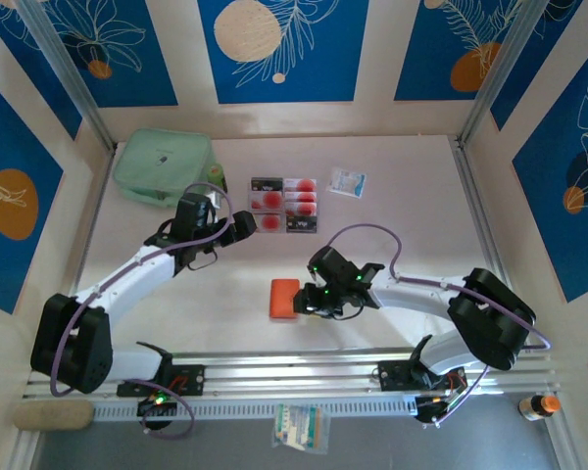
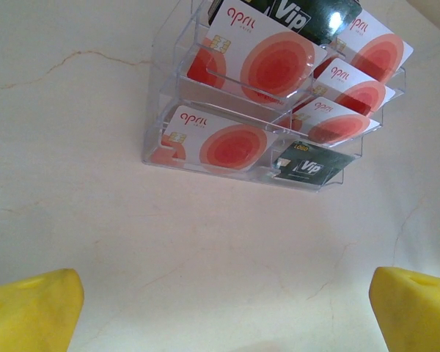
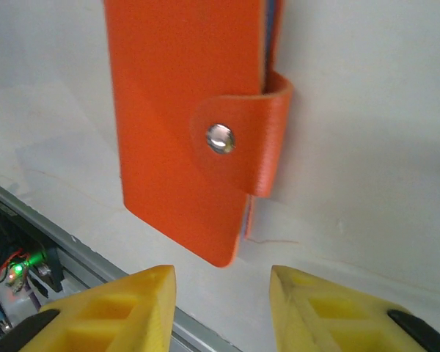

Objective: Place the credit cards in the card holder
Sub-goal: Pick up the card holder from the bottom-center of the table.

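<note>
Pale table (image 1: 402, 230) | card holder (image 3: 180, 110) lies snapped shut just ahead of right gripper (image 3: 221, 282), long axis pointing away, jaws narrow, empty | left gripper (image 2: 224, 312), jaws wide, faces racked credit cards (image 2: 231, 143).

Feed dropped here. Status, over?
Left pincer open, facing cards in clear rack. Right pincer narrowed, empty, beside orange wallet. Wallet's snap fastened, in the way.

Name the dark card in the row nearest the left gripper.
The Vip card, at that row's right end in the left wrist view; its neighbour is white with red circles.
</note>
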`<action>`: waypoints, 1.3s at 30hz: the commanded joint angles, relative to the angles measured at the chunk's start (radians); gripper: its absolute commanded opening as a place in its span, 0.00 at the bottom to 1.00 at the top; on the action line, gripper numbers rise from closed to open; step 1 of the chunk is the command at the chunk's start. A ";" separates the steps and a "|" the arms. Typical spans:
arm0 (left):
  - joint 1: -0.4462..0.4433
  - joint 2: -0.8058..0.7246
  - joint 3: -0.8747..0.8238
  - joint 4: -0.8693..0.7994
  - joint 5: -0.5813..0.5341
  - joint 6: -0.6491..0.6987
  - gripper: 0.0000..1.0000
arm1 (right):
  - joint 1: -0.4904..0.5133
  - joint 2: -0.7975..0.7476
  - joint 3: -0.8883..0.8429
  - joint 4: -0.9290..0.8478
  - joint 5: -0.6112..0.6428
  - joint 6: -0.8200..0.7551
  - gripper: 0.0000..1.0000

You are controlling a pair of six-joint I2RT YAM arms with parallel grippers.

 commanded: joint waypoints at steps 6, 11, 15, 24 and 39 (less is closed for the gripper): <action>-0.007 -0.032 -0.012 -0.007 0.010 0.013 1.00 | 0.010 0.046 -0.026 0.103 -0.016 0.076 0.35; -0.008 -0.027 -0.012 -0.007 0.010 0.016 1.00 | 0.010 0.066 -0.031 0.126 -0.028 0.084 0.36; -0.007 -0.023 -0.012 -0.009 0.009 0.017 1.00 | 0.010 0.094 -0.030 0.159 -0.043 0.087 0.34; -0.008 -0.010 -0.015 -0.011 0.005 0.022 1.00 | 0.001 0.136 -0.010 0.200 -0.069 0.078 0.04; -0.009 0.016 -0.025 0.331 0.307 -0.239 1.00 | -0.348 -0.114 0.140 0.182 -0.476 -0.143 0.00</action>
